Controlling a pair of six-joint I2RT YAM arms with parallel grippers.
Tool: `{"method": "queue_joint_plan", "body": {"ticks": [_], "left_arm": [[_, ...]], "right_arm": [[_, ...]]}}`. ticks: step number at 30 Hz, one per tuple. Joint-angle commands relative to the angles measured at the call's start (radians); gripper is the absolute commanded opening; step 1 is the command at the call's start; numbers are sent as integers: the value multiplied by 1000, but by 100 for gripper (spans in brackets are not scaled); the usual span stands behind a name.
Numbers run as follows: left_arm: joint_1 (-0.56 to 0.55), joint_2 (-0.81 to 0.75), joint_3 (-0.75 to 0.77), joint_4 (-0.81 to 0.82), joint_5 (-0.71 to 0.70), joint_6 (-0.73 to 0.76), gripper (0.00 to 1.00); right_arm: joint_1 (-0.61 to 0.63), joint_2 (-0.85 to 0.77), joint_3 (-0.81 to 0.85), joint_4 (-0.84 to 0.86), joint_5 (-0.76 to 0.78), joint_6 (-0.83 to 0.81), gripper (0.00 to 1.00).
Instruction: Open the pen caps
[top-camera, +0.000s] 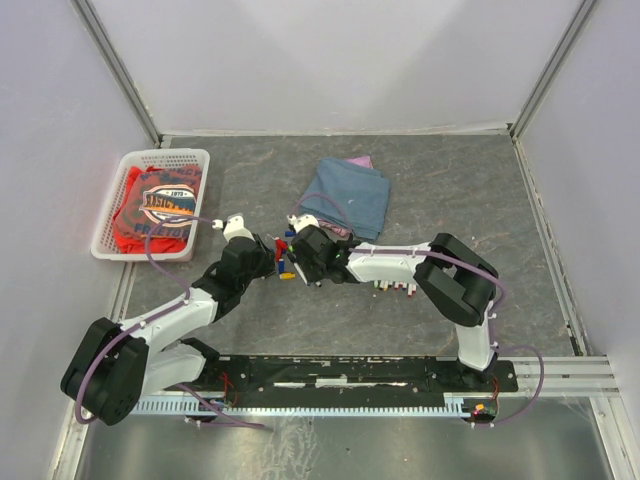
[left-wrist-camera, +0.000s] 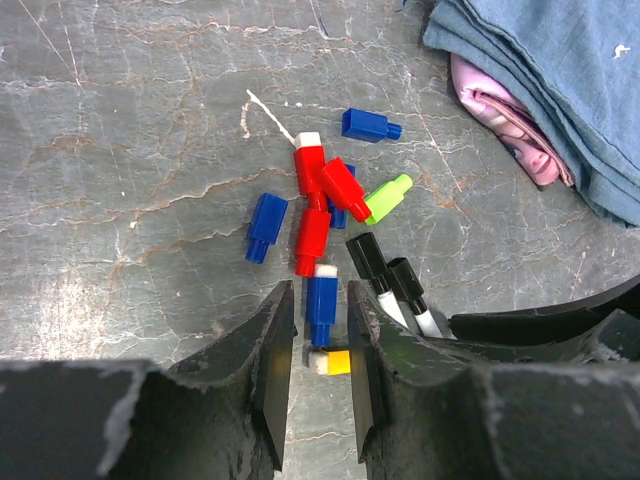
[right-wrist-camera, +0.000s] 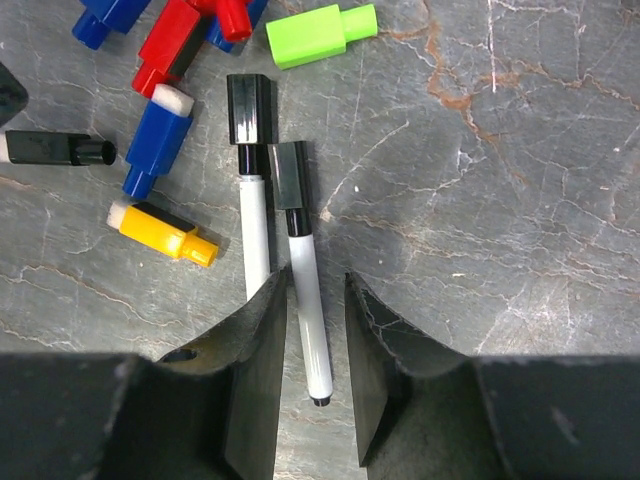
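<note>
closely set: 2 grippers over the pen pile

left gripper was part-open and empty, fingers flanking a blue cap on the table. right gripper, also narrowly open, straddled a black-capped pen without clamping it. other pen caps lay just ahead.

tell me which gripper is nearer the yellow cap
Right. The yellow cap lies on the table beyond the left gripper's fingertips; the right gripper straddles a black-capped pen beside it.

Blue cap between jaws of left gripper
</note>
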Motion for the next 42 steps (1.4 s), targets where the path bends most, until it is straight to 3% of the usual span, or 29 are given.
{"method": "queue_joint_plan", "body": {"ticks": [1,7,18,42], "left_arm": [[-7,-20,32,45,8,-1,35],[-11,-12,48,45,20,-8,37],[-11,-2,67,47,84,-42,43],[-9,169,110,215,407,-186,58]], "right_arm": [[41,37,24,-88,74,-26,36],[56,42,-8,-109,111,-11,32],[54,-7,-33,-127,117,2,1],[13,-293,-202,77,-60,44,1]]}}
